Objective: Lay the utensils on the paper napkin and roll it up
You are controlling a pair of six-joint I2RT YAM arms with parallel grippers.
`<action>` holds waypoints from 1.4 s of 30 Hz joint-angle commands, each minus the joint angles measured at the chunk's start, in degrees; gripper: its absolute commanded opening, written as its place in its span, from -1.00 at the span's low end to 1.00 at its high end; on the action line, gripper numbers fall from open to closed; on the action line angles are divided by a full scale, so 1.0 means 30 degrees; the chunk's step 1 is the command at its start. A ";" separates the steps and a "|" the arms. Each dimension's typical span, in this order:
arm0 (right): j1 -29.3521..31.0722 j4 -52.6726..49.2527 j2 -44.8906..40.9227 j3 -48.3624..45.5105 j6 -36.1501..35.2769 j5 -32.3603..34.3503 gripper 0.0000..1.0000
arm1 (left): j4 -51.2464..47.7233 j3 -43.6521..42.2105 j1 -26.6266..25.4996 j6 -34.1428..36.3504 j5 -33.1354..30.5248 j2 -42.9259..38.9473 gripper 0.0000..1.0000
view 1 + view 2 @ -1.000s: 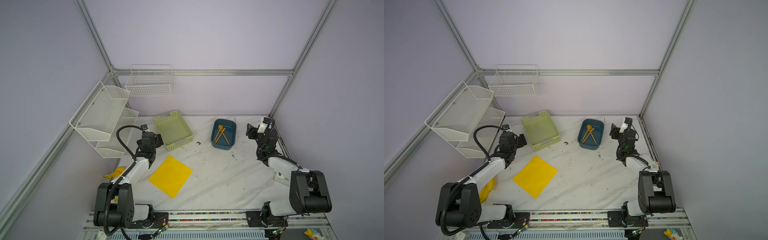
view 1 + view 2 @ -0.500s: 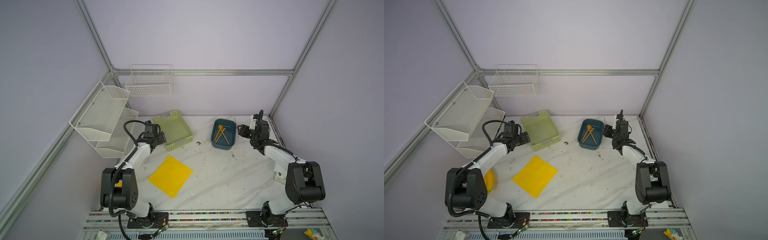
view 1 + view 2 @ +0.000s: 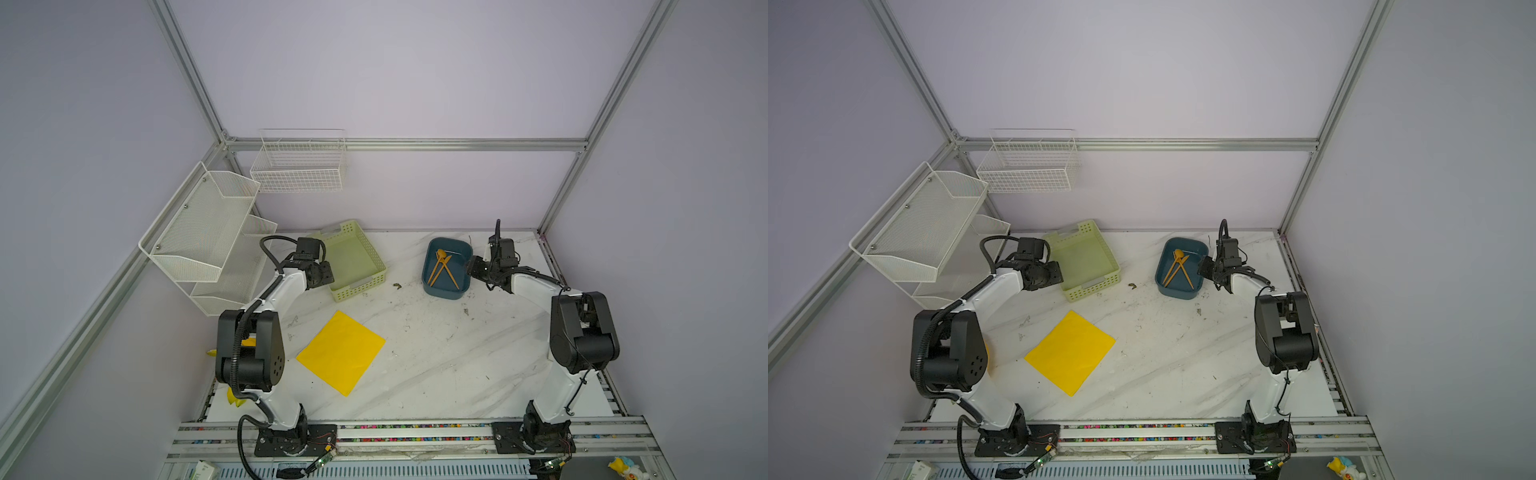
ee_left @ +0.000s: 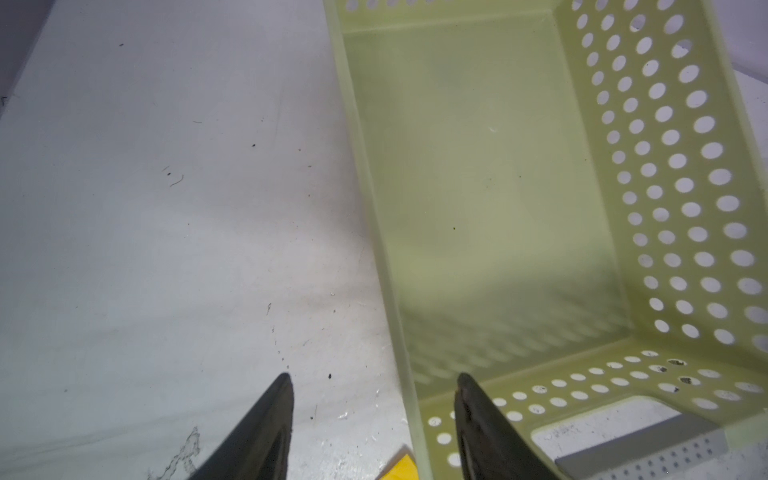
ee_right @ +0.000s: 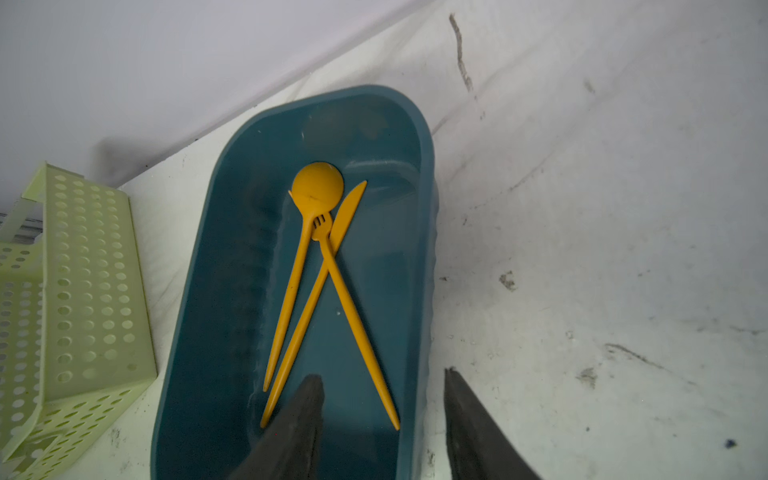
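The right hand (image 5: 382,373) hangs half open and holds nothing. One finger (image 5: 305,419) is over the inside of the blue tub (image 5: 224,291) and the other is outside it over the worktop (image 3: 436,353), so the tub's near rim passes between them; I cannot tell whether either finger touches it. The utensils lie in the tub just ahead of that hand's fingertips. The spoon (image 5: 318,189) has its round bowl at the end far from the hand. The knife (image 5: 347,212) lies beside it with its blade pointing away. The fork (image 5: 353,324) crosses over the knife's handle, and its own handle end comes nearest the hand. The left hand (image 4: 372,376) is likewise partly open and empty. One of its fingers (image 4: 270,424) is over bare worktop and the other is over the green basket (image 4: 665,166), with the basket's side wall running between them. The basket stretches away in front of this hand, and nothing shows inside it. The paper napkin (image 3: 340,352) lies flat on the worktop behind the left hand, towards that arm's base, with one corner showing close under the fingers by the basket's corner. It is well apart from the right hand and from the tub.
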 commanded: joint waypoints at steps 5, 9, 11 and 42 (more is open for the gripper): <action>0.0124 -0.1073 0.1626 0.1550 -0.0084 -0.0376 -0.19 | -0.0625 0.2165 -0.0074 0.1079 0.0514 0.0843 0.03; 0.0136 -0.1419 0.2057 0.1982 -0.0350 -0.0347 -0.29 | -0.1028 0.2678 -0.0074 0.1503 0.0647 0.1558 -0.15; 0.0111 -0.1457 0.2066 0.1995 -0.0401 -0.0290 -0.31 | -0.1125 0.2835 -0.0075 0.1840 0.0980 0.1803 -0.20; -0.0289 -0.4875 0.3214 0.5258 -0.3625 0.0626 -0.77 | -0.1819 0.4875 -0.1012 0.4722 0.1632 0.2633 -0.47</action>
